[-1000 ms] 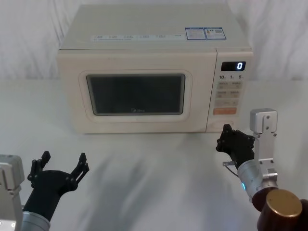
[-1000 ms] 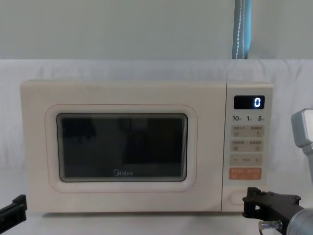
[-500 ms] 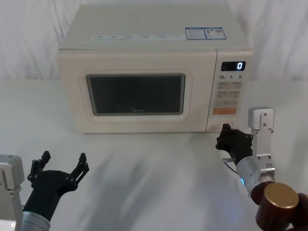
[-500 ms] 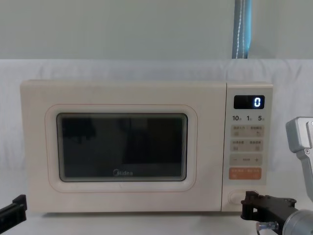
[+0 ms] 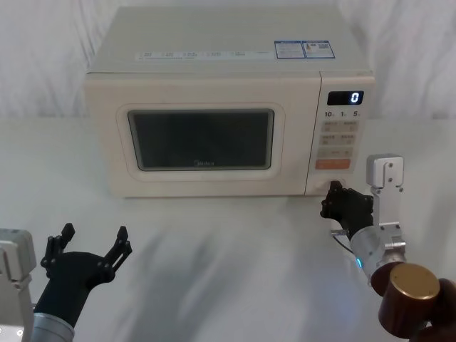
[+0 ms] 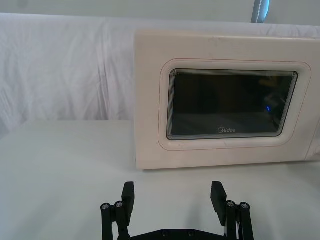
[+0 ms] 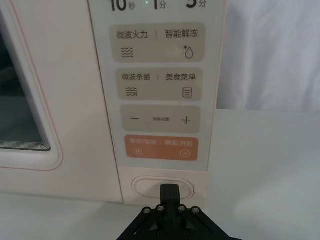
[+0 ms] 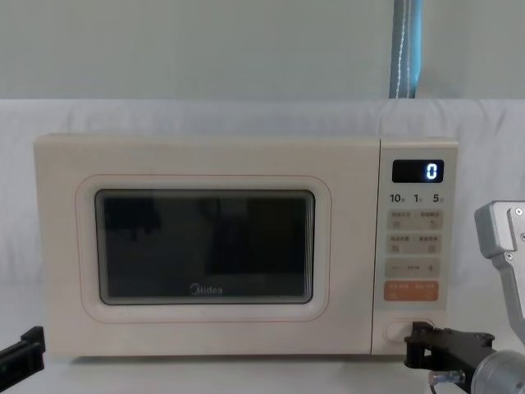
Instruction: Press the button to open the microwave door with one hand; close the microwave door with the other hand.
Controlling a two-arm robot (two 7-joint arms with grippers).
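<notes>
Button: sitting lowest on the panel, right gripper tip touching it, fingers pinching together.
Microwave door: staying shut.
Left gripper: idling low, fingers spreading wide.

The microwave sits on a white table, in front of a white cloth backdrop that hangs in folds behind it. Its door is flush with the cream front, closed, and the dark window carries the Midea logo along its lower edge and a small blue glint towards one side. The left gripper hovers over the table in front of the microwave, well apart from it. Its two black fingers are spread wide, pointing towards the door, with nothing between them.
</notes>
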